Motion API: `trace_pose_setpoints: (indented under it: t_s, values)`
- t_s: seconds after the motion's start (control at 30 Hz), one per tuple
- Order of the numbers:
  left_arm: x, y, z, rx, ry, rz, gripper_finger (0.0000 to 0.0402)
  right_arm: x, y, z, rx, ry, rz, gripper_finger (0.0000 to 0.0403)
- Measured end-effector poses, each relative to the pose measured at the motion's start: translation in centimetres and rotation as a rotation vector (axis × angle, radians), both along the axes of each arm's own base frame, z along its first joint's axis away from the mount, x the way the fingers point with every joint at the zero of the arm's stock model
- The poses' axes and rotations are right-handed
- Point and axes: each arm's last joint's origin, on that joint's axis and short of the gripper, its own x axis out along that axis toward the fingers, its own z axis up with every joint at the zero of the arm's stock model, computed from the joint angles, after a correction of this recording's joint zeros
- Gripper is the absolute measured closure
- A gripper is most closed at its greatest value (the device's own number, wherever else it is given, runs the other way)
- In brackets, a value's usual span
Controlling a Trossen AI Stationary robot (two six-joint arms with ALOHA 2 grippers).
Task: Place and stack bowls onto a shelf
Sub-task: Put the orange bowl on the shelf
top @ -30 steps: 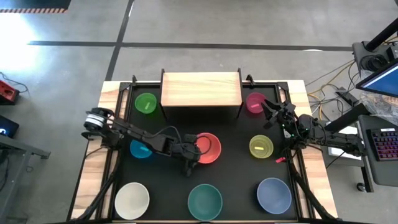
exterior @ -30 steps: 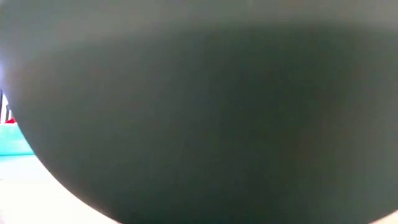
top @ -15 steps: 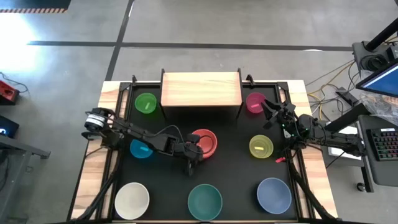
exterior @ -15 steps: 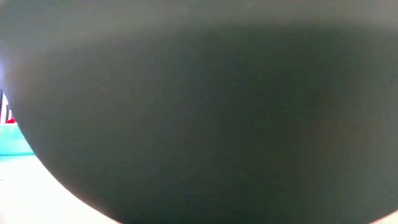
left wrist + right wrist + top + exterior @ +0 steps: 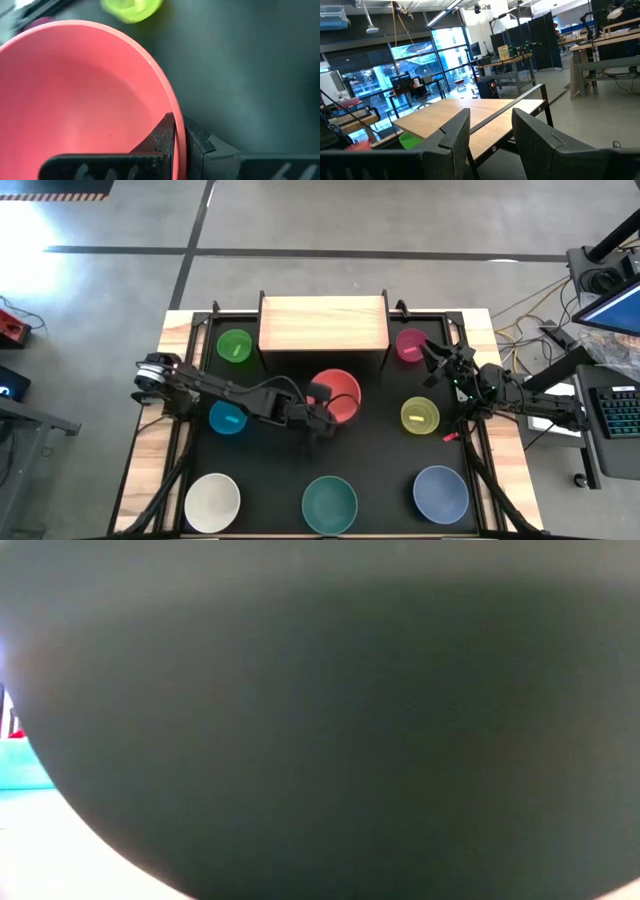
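A red bowl (image 5: 340, 396) hangs above the middle of the black tabletop, just in front of the light-wood shelf (image 5: 323, 323). My left gripper (image 5: 318, 404) is shut on its rim. The other bowls sit on their bases: green (image 5: 235, 345) and pink (image 5: 411, 344) beside the shelf, small blue (image 5: 227, 419), yellow (image 5: 420, 415), cream (image 5: 212, 502), teal (image 5: 330, 503) and slate blue (image 5: 441, 493). My right gripper (image 5: 490, 137) waits open at the table's right edge, near the pink bowl. My left gripper pinches the red bowl's rim (image 5: 178, 120) on the bowl's near-left side. One finger (image 5: 159, 136) is inside the bowl and the other (image 5: 202, 146) is outside. The fingers slant down from the table's left. The bowl is lifted clear of the table.
The shelf's top board is bare. A dark rounded shape (image 5: 320, 720), close to the lens, fills the low view. Black frame rails (image 5: 200, 320) run along the table's sides. Open tabletop lies between the red bowl and the yellow bowl.
My left gripper has taken hold of the red bowl's rim and risen. It has carried the bowl up off the table and a little toward the shelf. The wrist has rolled somewhat. The right arm has kept still.
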Motion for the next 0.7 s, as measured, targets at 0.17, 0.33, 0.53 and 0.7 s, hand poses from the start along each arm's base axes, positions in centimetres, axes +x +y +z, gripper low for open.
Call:
trace_pose_setpoints:
  t_s: [0.17,0.33,0.53,0.7]
  values:
    - [-0.8,1.9,2.7,0.071,-0.004,0.08,0.0401,0.0,0.0,0.0,0.0,0.0,0.0,0.0266]
    - [-2.3,5.5,4.9,0.099,0.014,0.141,0.0401,0.0,0.0,0.0,0.0,0.001,0.0,0.0266]
    - [-4.6,10.8,7.3,0.063,0.017,0.228,0.0401,0.0,0.0,0.0,0.0,0.001,0.0,0.0266]
    - [-6.6,15.1,8.0,-0.009,0.041,0.316,0.0401,0.0,0.0,0.0,0.0,0.001,0.0,0.0266]
